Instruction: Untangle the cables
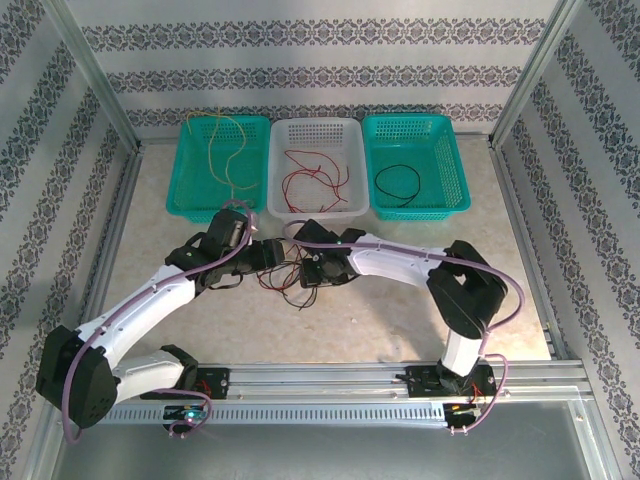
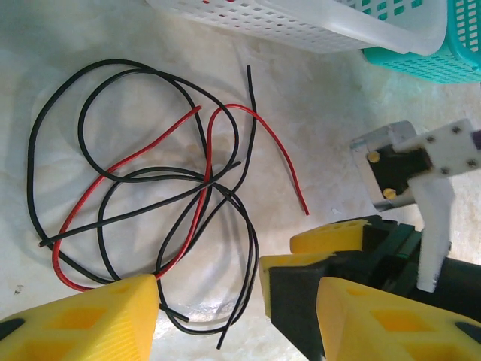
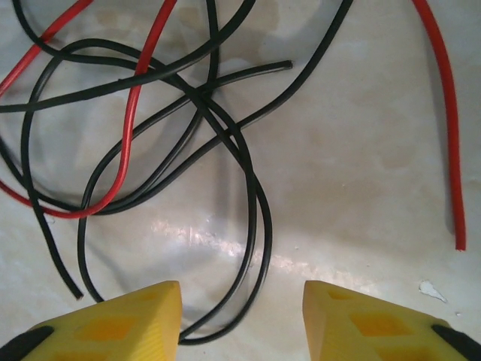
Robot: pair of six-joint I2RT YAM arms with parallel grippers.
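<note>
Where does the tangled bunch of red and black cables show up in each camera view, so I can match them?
Top external: the tangle sits mid-picture, just below the white basket.
Left wrist: the tangle lies left of centre.
Right wrist: the tangle is in the upper left.
Shared landmark: the red cable's loose end, in both wrist views.

I've got both arms meeting mid-frame in the top view: left arm (image 1: 150,300) angling up from lower left, right arm (image 1: 440,275) elbow-bent from lower right. Left gripper (image 2: 237,297) and right gripper (image 3: 240,301) sit nose to nose, jaws apart on both.
</note>
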